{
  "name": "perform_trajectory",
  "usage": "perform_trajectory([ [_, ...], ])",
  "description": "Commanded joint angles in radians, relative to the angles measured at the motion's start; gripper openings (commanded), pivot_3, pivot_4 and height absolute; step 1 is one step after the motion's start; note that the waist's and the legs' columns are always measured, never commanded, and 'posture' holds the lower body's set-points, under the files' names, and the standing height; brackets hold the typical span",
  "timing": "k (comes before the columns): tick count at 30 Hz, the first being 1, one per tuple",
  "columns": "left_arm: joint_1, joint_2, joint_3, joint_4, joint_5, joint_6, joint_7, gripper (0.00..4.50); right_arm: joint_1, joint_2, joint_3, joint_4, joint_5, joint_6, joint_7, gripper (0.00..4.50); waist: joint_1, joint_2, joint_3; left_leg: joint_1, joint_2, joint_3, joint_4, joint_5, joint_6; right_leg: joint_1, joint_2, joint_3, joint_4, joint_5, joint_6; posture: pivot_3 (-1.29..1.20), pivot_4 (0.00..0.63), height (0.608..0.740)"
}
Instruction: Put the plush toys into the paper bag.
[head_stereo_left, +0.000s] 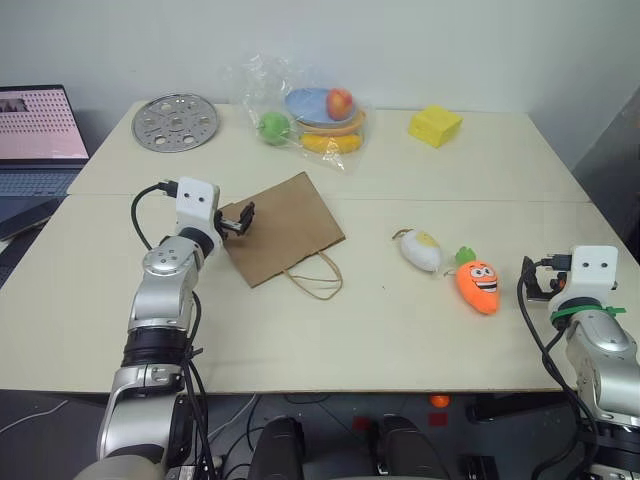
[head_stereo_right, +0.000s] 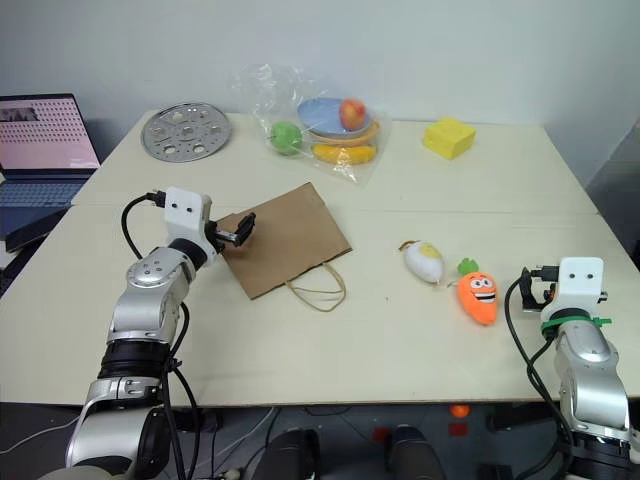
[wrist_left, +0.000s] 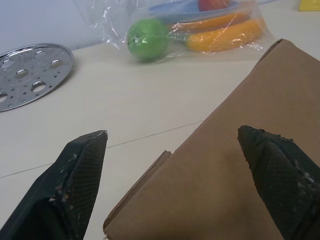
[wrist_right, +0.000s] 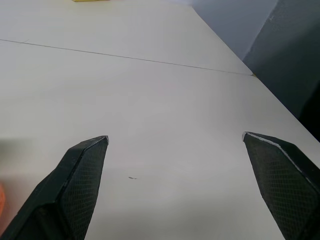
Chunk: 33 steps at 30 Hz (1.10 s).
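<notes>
Left gripper (wrist_left: 170, 150), jaws wide open, hovers at the flat bag's (head_stereo_left: 285, 225) 9 o'clock edge; right gripper (wrist_right: 175, 150) is open over bare surface (wrist_right: 165, 90); toys (head_stereo_left: 420, 250) lie at the bag's 3 o'clock.

Laptop (head_stereo_left: 35, 140), perforated metal disc (head_stereo_left: 175, 122), bagged toy fruits (head_stereo_left: 305, 115), yellow sponge (head_stereo_left: 434, 126)

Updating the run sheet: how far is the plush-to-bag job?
Done: nothing; the carrot plush and white plush lie on the table, outside the flat paper bag. In hand: the open left gripper is at the bag's edge; the right gripper is open and empty. Left: bag both toys.
</notes>
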Motion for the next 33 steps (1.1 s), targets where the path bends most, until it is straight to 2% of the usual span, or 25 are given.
perform_trajectory([
  [1, -0.015, 0.004, 0.002, -0.039, -0.020, -0.008, -0.023, 4.47, -0.008, -0.011, -0.011, -0.045, -0.008, -0.009, -0.003, 4.50, 0.000, 0.000, 0.000, 0.000, 0.000, 0.000, 0.000, 0.000, 0.000, 0.000, 0.000, 0.000, 0.000, 0.000, 0.000, 0.00, 0.150, 0.740],
  [25, 0.014, 0.024, 0.018, -0.129, -0.057, 0.022, -0.053, 4.47, -0.028, -0.010, -0.003, -0.022, -0.011, -0.016, 0.005, 4.50, 0.000, 0.000, 0.000, 0.000, 0.000, 0.000, 0.000, 0.000, 0.000, 0.000, 0.000, 0.000, 0.000, 0.000, 0.000, 0.00, 0.150, 0.740],
  [33, 0.017, 0.051, 0.018, -0.165, -0.093, 0.030, -0.138, 4.47, -0.032, -0.034, 0.000, -0.036, -0.008, -0.012, 0.033, 4.50, 0.000, 0.000, 0.000, 0.000, 0.000, 0.000, 0.000, 0.000, 0.000, 0.000, 0.000, 0.000, 0.000, 0.000, 0.000, 0.00, 0.150, 0.740],
])
